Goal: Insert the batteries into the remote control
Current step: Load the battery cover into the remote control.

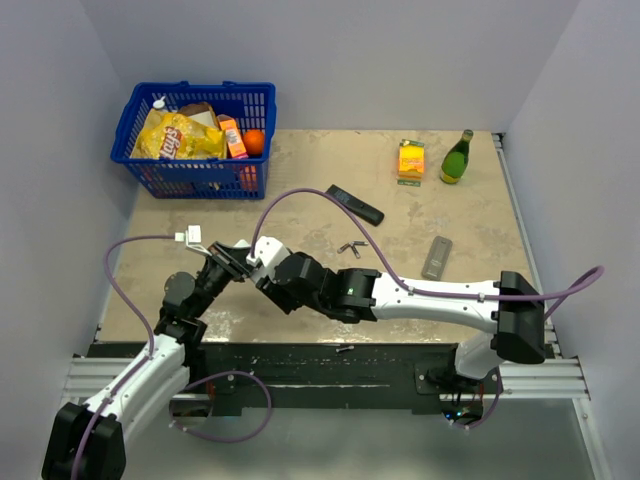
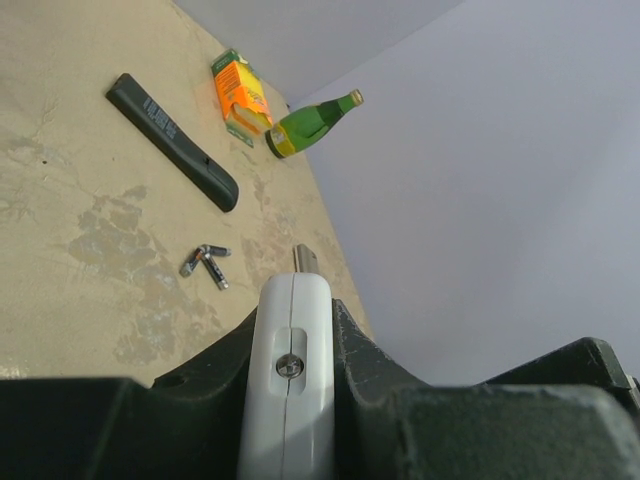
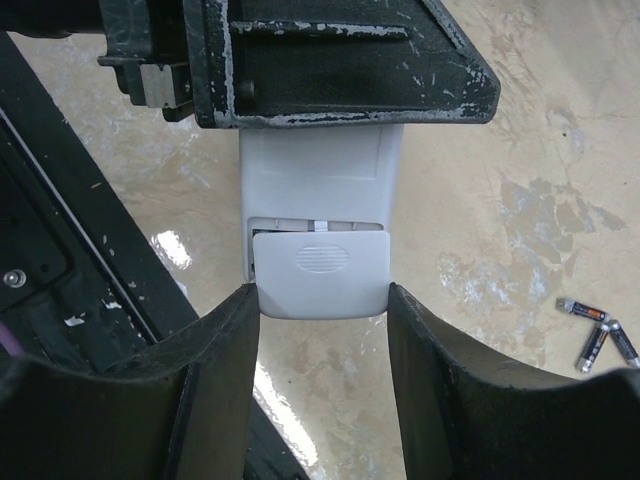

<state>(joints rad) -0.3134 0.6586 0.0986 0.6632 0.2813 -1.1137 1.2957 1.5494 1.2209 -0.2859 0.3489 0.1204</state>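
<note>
A white remote (image 2: 290, 370) is clamped edge-on between the fingers of my left gripper (image 2: 292, 325), held above the table at the near left (image 1: 232, 262). My right gripper (image 3: 322, 292) meets it there (image 1: 262, 270). Its fingertips (image 3: 240, 300) press both sides of the remote's battery cover (image 3: 322, 270), which is slid partly out, showing a thin gap of the compartment. Three batteries (image 1: 350, 248) lie loose in a small cluster on the table, also in the left wrist view (image 2: 205, 262) and the right wrist view (image 3: 598, 335).
A black remote (image 1: 355, 204) and a grey remote (image 1: 436, 257) lie on the table. A blue basket (image 1: 262, 100) of groceries stands at the back left. An orange box (image 1: 411, 158) and a green bottle (image 1: 457, 157) are at the back right. A small light grey cylinder (image 1: 345, 349) lies on the black base.
</note>
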